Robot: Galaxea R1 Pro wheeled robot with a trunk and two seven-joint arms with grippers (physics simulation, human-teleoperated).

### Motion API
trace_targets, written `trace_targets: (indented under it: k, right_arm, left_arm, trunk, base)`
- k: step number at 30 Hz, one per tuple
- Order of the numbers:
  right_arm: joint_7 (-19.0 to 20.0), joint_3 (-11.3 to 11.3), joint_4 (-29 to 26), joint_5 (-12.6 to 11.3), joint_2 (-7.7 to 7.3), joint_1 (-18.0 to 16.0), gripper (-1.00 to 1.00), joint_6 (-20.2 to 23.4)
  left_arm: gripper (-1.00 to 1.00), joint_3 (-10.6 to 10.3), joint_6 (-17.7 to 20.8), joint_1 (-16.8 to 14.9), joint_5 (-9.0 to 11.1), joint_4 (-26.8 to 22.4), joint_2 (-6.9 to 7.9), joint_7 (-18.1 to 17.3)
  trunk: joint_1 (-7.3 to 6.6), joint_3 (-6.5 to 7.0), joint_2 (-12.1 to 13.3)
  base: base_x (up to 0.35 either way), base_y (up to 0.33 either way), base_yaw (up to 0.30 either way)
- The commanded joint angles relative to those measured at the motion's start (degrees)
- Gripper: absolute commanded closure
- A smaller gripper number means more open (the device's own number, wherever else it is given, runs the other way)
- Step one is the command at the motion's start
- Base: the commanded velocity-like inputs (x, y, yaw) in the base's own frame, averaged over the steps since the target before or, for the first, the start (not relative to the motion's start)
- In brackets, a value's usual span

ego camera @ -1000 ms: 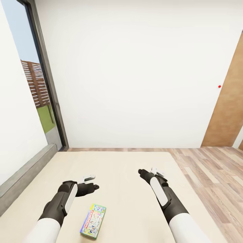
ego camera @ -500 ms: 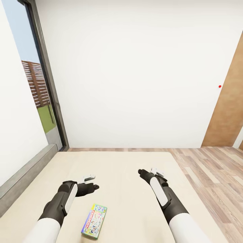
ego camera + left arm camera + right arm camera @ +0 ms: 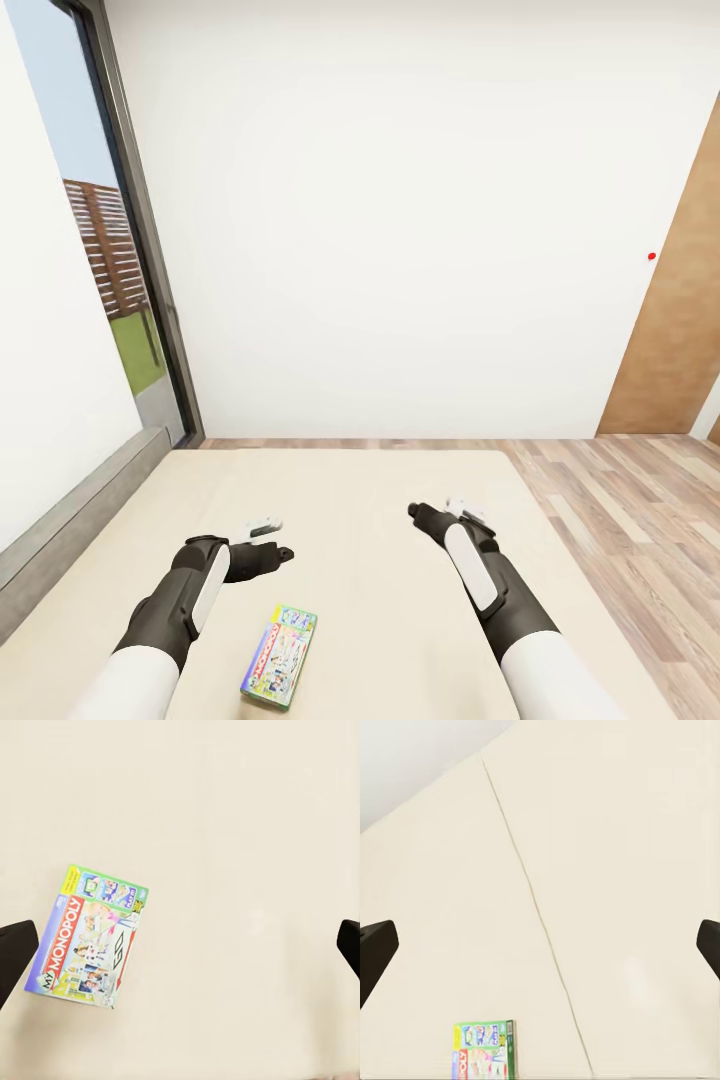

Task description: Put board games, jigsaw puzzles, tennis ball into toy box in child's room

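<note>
- A plain white wall [image 3: 420, 200], a tall dark-framed window [image 3: 130, 250], a brown wooden door [image 3: 680, 330] and a wood-plank floor [image 3: 620, 500] were seen around the wide beige bed [image 3: 360, 500].
- Nothing was seen lying between the grippers and the game.
- A flat green-edged pale blue board game box [image 3: 279, 654] marked "My Monopoly" was seen lying flat on the mattress, just beside the left arm.
- The left gripper [image 3: 272, 537] was held above the bed, its fingers [image 3: 15, 952] spread wide and empty, the box [image 3: 90, 937] near one finger.
- The right gripper [image 3: 452, 508] was held open and empty too, well apart from the box [image 3: 484, 1050].
</note>
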Motion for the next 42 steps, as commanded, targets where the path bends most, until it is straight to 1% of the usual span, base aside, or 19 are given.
trace_targets:
  k: [1, 9, 11, 16, 18, 25, 32, 42]
  right_arm:
    - [-0.5, 0.1, -0.1, -0.5, -0.03, 0.0, -1.00, 0.6]
    - [-0.7, -0.2, -1.8, -0.6, -0.04, -0.1, -1.00, 5.7]
    - [-0.7, -0.4, -2.3, -0.7, -0.04, -0.1, -1.00, 6.3]
    - [-0.8, -2.1, -5.7, -1.9, -0.12, 0.0, -1.00, 9.2]
    - [-0.8, -3.3, -8.1, -2.6, -0.17, 0.0, -1.00, 10.9]
    - [-0.9, -5.2, -11.9, -3.4, -0.28, 0.0, -1.00, 15.6]
    - [-0.9, -6.5, -12.8, -3.7, -0.39, 0.0, -1.00, 17.3]
    - [-0.9, -6.9, -12.9, -3.8, -0.69, 0.0, -1.00, 18.1]
  left_arm:
    - [-1.00, 0.2, 0.3, 0.0, 0.3, 0.0, -0.06, 0.0]
    - [-1.00, 0.2, 0.3, 0.0, 0.3, -0.1, -0.03, 0.0]
    - [-1.00, 0.2, 0.3, 0.0, 0.3, -0.1, -0.02, 0.0]
    - [-1.00, 0.2, 0.3, 0.0, 0.3, -0.1, 0.00, 0.0]
    - [-1.00, 0.2, 0.3, 0.0, 0.3, -0.1, 0.02, 0.0]
    - [-1.00, 0.2, 0.3, 0.0, 0.3, -0.1, 0.03, 0.0]
    - [-1.00, 0.2, 0.3, 0.0, 0.3, -0.1, 0.03, 0.0]
    - [-1.00, 0.2, 0.3, 0.0, 0.3, -0.1, 0.03, 0.0]
  trunk:
    - [0.02, -0.03, 0.0]
    - [0.02, -0.03, 0.0]
    - [0.02, -0.03, 0.0]
    - [0.02, -0.03, 0.0]
    - [0.02, -0.03, 0.0]
    - [0.02, -0.03, 0.0]
    - [0.02, -0.03, 0.0]
    - [0.02, -0.12, 0.0]
  base:
    - [0.001, 0.000, 0.000]
    - [0.000, 0.000, 0.000]
    - [0.000, 0.000, 0.000]
    - [0.000, 0.000, 0.000]
    - [0.000, 0.000, 0.000]
    - [0.000, 0.000, 0.000]
    - [0.000, 0.000, 0.000]
    - [0.000, 0.000, 0.000]
